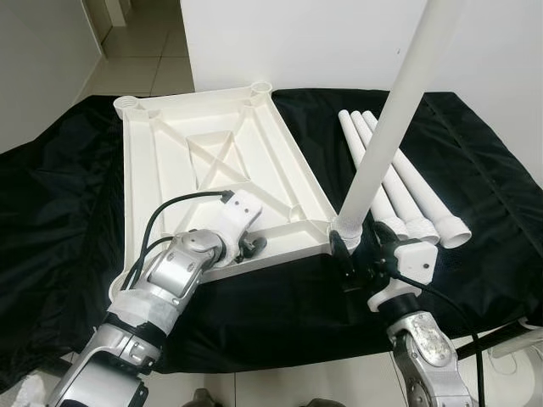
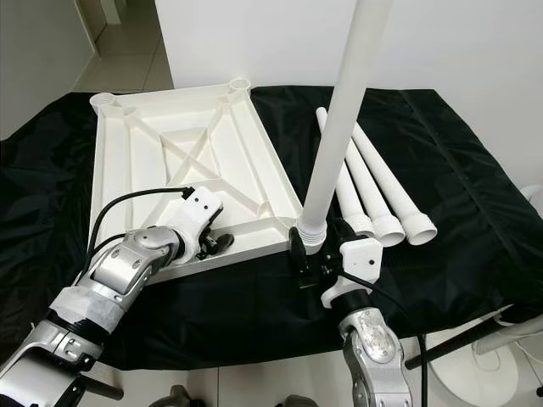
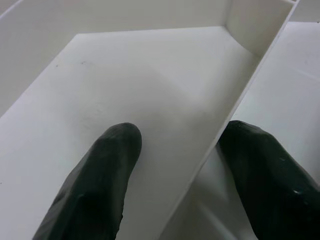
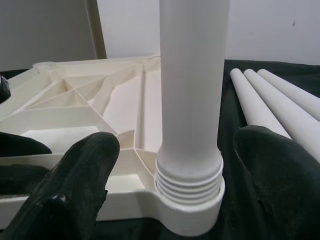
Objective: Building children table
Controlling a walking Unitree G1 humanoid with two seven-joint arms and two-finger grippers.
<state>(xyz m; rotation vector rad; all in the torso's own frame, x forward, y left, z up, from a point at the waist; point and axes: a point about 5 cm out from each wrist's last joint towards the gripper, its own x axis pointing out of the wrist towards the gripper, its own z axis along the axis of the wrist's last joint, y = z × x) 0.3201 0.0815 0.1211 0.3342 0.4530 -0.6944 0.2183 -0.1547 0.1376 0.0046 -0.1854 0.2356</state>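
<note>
Right gripper point(image 1: 361, 254), lower centre-right of the frame, stands open around the upright leg point(image 1: 386, 127), seated in the near-right corner socket of the inverted tabletop point(image 1: 212, 161). Left gripper point(image 1: 246, 246) straddles a rib, open, steadying the near edge. We judge leg one fitted; next, fetch one of the spare legs point(image 1: 399, 182) lying at right on the black-draped worktop point(image 1: 51, 212).

Upright leg point(image 1: 399, 114) in tabletop point(image 1: 212, 161) corner

left gripper point(image 1: 251, 247): 7 o'clock, arm bent inward, fingers parted | right gripper point(image 1: 356, 254): 5 o'clock, fingers spread, forearm upright
</note>
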